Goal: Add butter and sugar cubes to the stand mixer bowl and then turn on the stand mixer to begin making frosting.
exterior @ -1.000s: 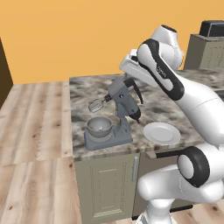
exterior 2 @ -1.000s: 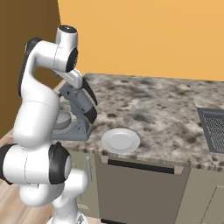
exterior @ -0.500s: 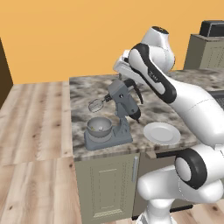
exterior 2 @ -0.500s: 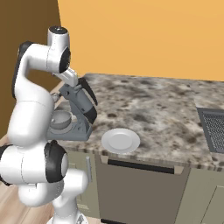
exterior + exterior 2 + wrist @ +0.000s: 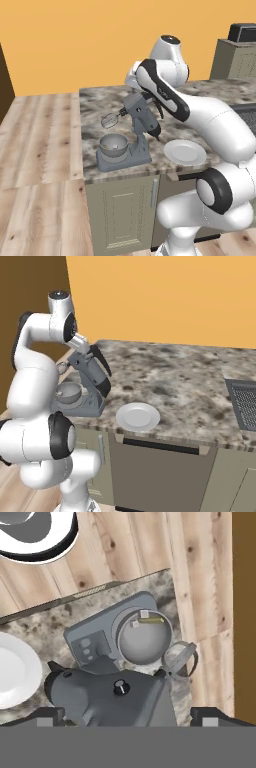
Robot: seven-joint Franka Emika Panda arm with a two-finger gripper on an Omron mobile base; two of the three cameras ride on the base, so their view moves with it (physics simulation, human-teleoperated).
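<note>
Mottled stone counter (image 5: 170,381) over pale cabinets; plank floor (image 5: 40,140), orange wall. No legible writing. One stand mixer (image 5: 137,127) at counter corner, head tilted; one stand mixer bowl (image 5: 145,637) on its base, three small pieces inside. One white plate (image 5: 138,417) beside. My gripper (image 5: 125,714) above mixer, jaws spread, holding nothing.

white plate (image 5: 15,669) cut off by left edge of hand view. stand mixer (image 5: 90,381) base and stand mixer bowl (image 5: 67,392) partly hidden behind arm in right base view. small items in bowl too small to identify.
</note>
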